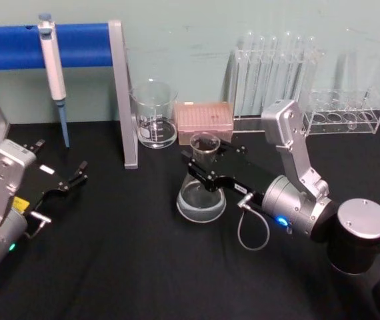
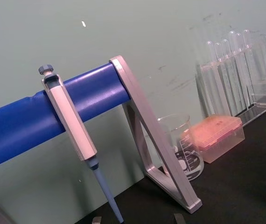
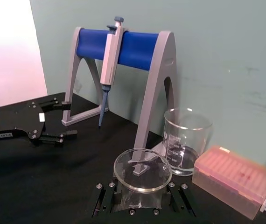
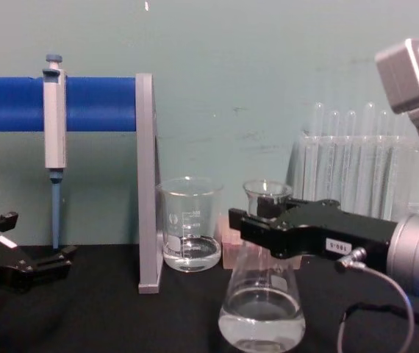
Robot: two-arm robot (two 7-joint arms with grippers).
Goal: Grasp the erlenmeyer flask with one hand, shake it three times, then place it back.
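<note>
The right pincer (image 1: 201, 168) is reaching in from the right side of the desk (image 1: 123, 267) and is clamping the neck of the erlenmeyer flask (image 1: 202, 193), with one black finger on each side of the glass just under the flared rim. The flask is being held upright near the middle of the desk. Its wide base is hanging clear of the black surface, and a shallow layer of clear liquid is lying in the bottom. Just behind it a pink tip box (image 1: 205, 119) is sitting. A glass beaker (image 1: 154, 115) is standing to the box's left, beside the grey leg of a blue-barred stand (image 1: 77, 45), and a pipette (image 1: 52, 67) is hanging on the stand. Tall test tubes (image 1: 277, 67) are standing at the back right. The left pincer (image 1: 60, 160) is lying at the left of the desk, well apart from the flask, its fingers spreading wide and gripping nothing
</note>
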